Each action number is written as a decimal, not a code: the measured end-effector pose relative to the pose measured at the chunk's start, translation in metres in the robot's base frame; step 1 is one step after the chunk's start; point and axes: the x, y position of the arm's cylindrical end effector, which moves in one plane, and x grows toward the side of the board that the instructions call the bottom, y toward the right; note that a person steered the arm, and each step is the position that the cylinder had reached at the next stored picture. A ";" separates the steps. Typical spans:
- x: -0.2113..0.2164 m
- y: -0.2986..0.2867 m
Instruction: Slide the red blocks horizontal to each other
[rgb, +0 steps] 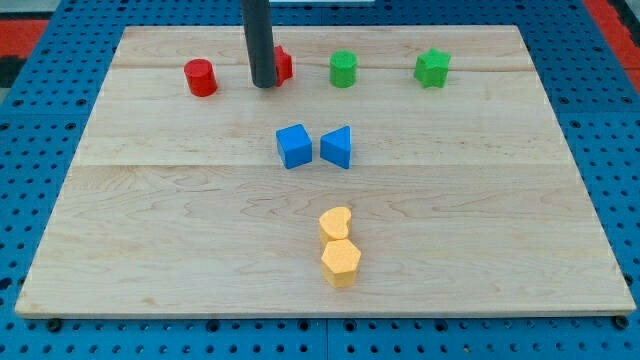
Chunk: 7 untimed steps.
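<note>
A red cylinder (201, 77) stands near the view's top left of the wooden board (150, 230). A second red block (284, 63) sits to its right, partly hidden behind the dark rod, but its points show that it is a star. My tip (265, 86) rests on the board against the left side of that second red block, between the two red blocks. The two red blocks lie at nearly the same height in the view.
A green cylinder (343, 69) and a green star-like block (432, 68) stand in the same top row to the right. A blue cube (294, 146) and a blue triangular block (337, 147) sit mid-board. A yellow heart (336, 222) and a yellow hexagon (340, 261) lie below.
</note>
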 end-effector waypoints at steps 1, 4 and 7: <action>0.024 0.009; 0.003 -0.121; -0.009 -0.113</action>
